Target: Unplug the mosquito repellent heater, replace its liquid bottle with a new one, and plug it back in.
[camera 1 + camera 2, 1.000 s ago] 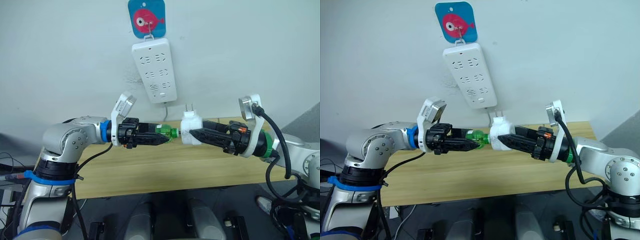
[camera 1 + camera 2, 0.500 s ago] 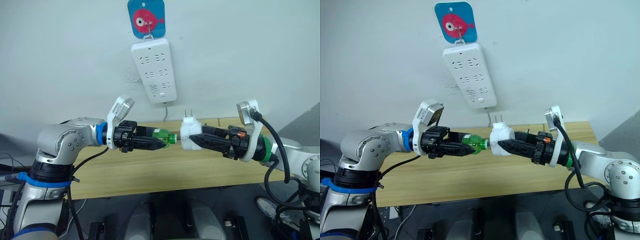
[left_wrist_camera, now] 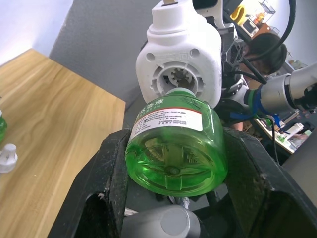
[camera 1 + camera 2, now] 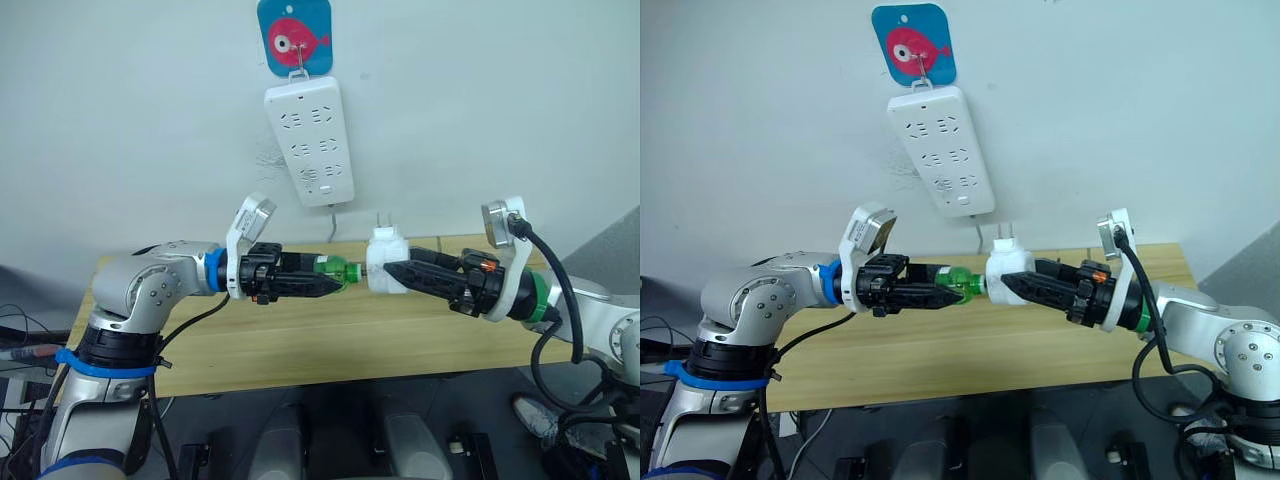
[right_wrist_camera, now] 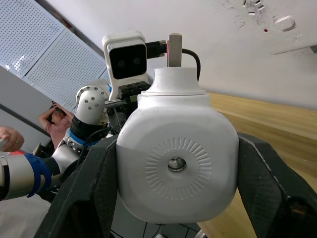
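Heater is your landmark: mosquito repellent heater, white, off the wall, held in the air over the wooden table, below and a bit right of the power strip; you see its two prongs pointing up, plugged into nothing. Right gripper is clamped on it, one black finger on each flank; in the right wrist view the vent-hole face looks straight at the camera, body wedged between both fingers.

Left of the heater: green liquid bottle, lying horizontal, neck toward the heater's socket; left gripper is closed around the bottle body. Left wrist view shows the bottle base squeezed between both fingers, neck right at the heater's threaded opening; you can't tell whether it's seated or only touching.

Also in the left wrist view, on the table well off from the heater: small white cap; sliver of another green object at the frame edge beside it. Fish-print hook plate sits above the strip, on the wall.
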### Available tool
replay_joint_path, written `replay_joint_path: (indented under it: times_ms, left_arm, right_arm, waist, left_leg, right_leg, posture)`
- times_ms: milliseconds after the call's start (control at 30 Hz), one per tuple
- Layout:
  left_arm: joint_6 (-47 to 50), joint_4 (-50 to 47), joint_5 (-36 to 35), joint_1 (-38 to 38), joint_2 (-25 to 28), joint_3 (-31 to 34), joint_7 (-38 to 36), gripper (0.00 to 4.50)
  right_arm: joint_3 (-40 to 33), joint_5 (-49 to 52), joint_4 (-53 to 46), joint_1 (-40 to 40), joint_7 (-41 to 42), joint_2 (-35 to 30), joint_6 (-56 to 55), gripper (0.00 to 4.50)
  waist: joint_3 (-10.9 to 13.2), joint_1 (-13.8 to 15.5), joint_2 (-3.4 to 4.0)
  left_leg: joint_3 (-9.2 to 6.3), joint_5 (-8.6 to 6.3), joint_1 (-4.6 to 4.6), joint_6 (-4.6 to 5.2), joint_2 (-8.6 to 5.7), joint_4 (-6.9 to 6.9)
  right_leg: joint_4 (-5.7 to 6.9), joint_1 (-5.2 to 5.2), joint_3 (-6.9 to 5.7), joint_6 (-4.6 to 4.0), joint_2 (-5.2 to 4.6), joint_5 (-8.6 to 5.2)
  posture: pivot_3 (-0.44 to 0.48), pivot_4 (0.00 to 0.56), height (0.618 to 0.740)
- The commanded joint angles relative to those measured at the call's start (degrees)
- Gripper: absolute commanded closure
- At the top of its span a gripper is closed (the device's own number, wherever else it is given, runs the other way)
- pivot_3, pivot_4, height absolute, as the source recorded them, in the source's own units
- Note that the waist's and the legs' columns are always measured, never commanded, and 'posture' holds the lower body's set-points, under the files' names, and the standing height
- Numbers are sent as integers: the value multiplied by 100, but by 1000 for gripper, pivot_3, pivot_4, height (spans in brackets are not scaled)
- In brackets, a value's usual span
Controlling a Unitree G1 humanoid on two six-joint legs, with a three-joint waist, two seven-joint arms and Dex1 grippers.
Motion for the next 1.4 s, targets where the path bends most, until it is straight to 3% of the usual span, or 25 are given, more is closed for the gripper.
replay_joint_path:
  times_ms: [33,567,1400]
  left_arm:
    - [4,-72,-141,-49,-122,99,121,2117]
    - [637,-183,-721,-213,-89,312,85,2117]
    - [20,-582,-292,117,-408,-221,189,2126]
  right_arm:
    - [39,282,-240,15,25,-44,-107,1577]
    - [73,76,-141,197,68,-152,-185,1577]
    - [466,484,-373,-7,-458,-32,-345,1577]
  waist:
    - [0,0,0]
    - [0,-1,0]
    - [0,0,0]
  left_leg:
    - [0,0,0,0,0,1]
    - [-1,0,0,0,0,1]
    - [0,0,0,0,0,2]
  right_leg:
    - [1,0,0,0,0,0]
    - [1,0,-1,0,0,0]
    - [1,1,0,0,0,0]
  posture:
    - [-200,222,740]
    - [-200,228,740]
    - [-202,227,740]
